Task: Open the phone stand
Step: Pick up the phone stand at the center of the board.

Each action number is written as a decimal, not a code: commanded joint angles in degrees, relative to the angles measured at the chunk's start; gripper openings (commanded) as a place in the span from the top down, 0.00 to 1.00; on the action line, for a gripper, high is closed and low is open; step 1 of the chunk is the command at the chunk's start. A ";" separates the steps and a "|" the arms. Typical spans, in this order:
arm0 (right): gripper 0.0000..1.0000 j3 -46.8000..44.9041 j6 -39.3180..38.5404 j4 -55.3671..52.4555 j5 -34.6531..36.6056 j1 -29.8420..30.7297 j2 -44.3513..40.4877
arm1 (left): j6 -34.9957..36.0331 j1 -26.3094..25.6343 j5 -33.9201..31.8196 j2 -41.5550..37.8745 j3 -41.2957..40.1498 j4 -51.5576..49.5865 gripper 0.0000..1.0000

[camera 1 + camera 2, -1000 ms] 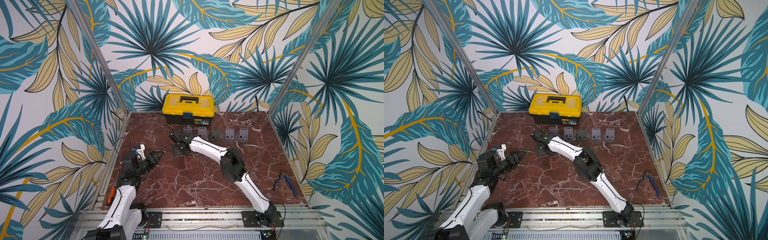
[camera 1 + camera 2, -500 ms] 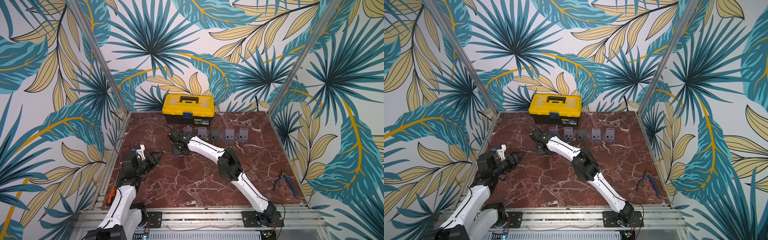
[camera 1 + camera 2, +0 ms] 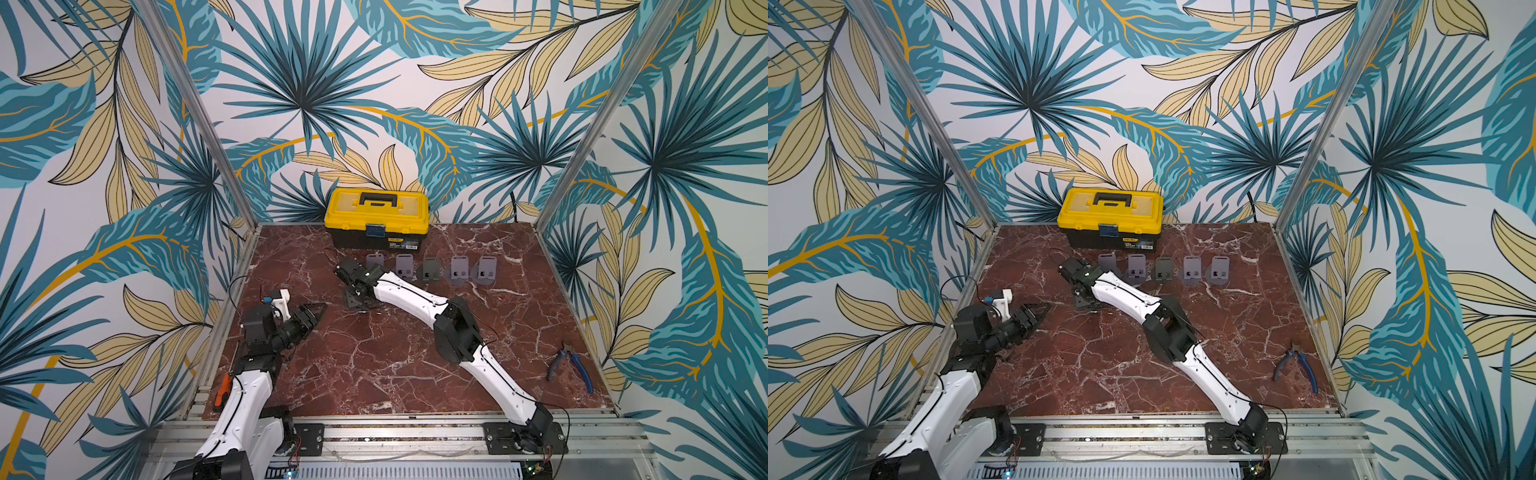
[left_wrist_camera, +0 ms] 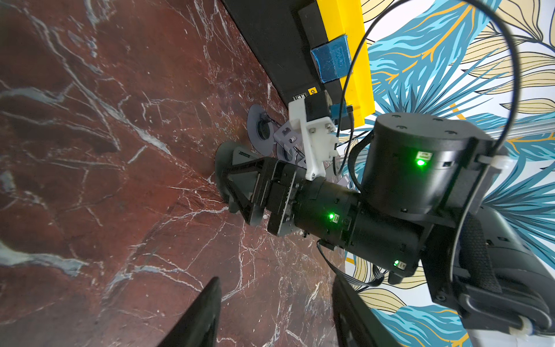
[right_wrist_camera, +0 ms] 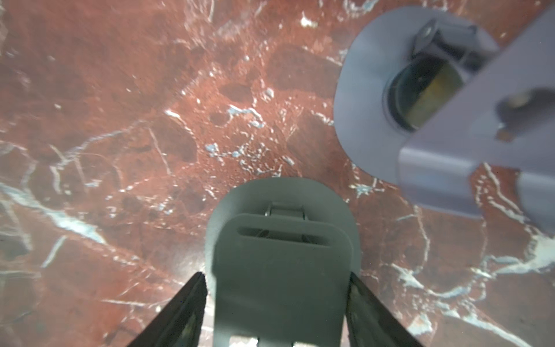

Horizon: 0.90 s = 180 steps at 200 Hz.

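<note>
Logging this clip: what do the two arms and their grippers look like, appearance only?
Left arm and right arm share one build: white shell links, black motor joints, thin black cables along them. Left gripper and right gripper are black, with triangular open-frame fingers. A white bracket sits at each wrist. Small green lights glow on the right arm's joints.

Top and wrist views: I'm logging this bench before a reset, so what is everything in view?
Toolbox: one, yellow lid on black body, back middle of table.
Grey stands: five, grey, row in front of toolbox.
Dark stand: one, dark grey, near the row's left end.
Pliers: one, blue handles, right front.
Orange tool: one, orange and black, left front edge.
Table: one, red-brown marble.
Left gripper: black, open, empty, left side.
Right gripper: black, around dark stand.
</note>
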 commanded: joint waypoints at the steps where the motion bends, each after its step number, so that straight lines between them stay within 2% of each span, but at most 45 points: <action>1: 0.32 0.66 -0.31 -1.63 0.59 0.02 1.63 | 1.41 0.74 0.51 -0.31 -0.44 0.20 0.41; 40: 0.34 0.66 0.06 -1.23 0.04 -0.30 2.08 | 1.56 0.78 0.57 -0.15 -0.44 0.19 0.41; 86: 0.54 0.12 -0.08 -1.20 -0.04 -0.27 0.51 | 1.67 0.82 0.94 0.10 -0.69 0.19 0.41; 101: 0.58 -1.42 0.03 -0.87 -1.11 -0.28 -1.78 | 1.85 0.83 1.60 0.11 -1.03 0.20 0.41; 131: 0.65 -12.80 1.23 4.33 -4.59 -0.18 -11.93 | 1.85 0.75 2.96 -1.29 -2.64 0.21 0.42; 154: 0.66 -23.37 3.18 9.58 -7.63 -0.20 -21.55 | 0.73 -0.11 3.34 -3.96 -4.65 0.17 0.42; 180: 0.66 -31.69 5.11 13.04 -10.48 -0.21 -30.06 | -1.58 -5.55 0.09 -9.49 -6.61 0.17 0.41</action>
